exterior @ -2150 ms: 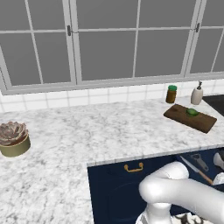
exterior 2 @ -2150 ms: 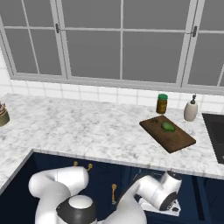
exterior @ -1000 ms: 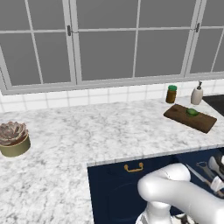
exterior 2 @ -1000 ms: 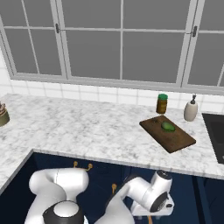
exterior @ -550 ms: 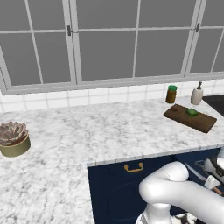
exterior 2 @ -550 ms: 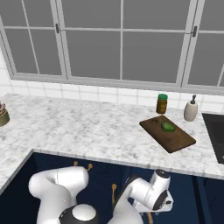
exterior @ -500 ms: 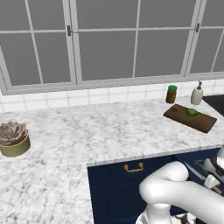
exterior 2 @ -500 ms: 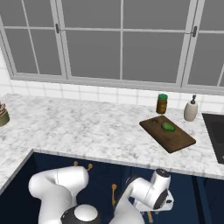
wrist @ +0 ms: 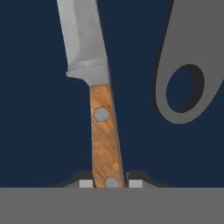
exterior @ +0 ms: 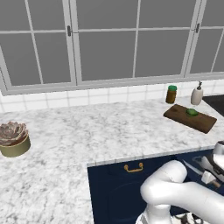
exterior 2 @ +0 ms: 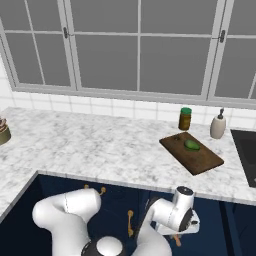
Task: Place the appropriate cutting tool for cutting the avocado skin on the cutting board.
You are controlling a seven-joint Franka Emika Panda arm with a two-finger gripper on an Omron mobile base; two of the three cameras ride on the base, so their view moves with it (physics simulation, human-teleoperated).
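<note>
In the hand view, a knife with a grey blade and a riveted wooden handle (wrist: 105, 140) lies on the dark-blue drawer floor. My gripper (wrist: 110, 183) straddles the handle's end, and both fingertips (wrist: 86, 183) press against its sides. In the left base view the hand (exterior: 215, 164) is low in the open drawer below the counter edge. The dark-brown cutting board (exterior: 190, 118) (exterior 2: 191, 152) lies on the marble counter at the right. The green avocado (exterior: 191, 112) (exterior 2: 191, 145) rests on it.
A flat grey utensil with a hole in its handle (wrist: 183, 78) lies beside the knife. A brown jar with a green lid (exterior 2: 185, 118) and a soap dispenser (exterior 2: 218, 125) stand behind the board. A potted succulent (exterior: 13, 138) sits far left.
The hand has sunk deeper into the drawer over the last two seconds and has barely moved in the last half second. Nothing on the counter has moved.
</note>
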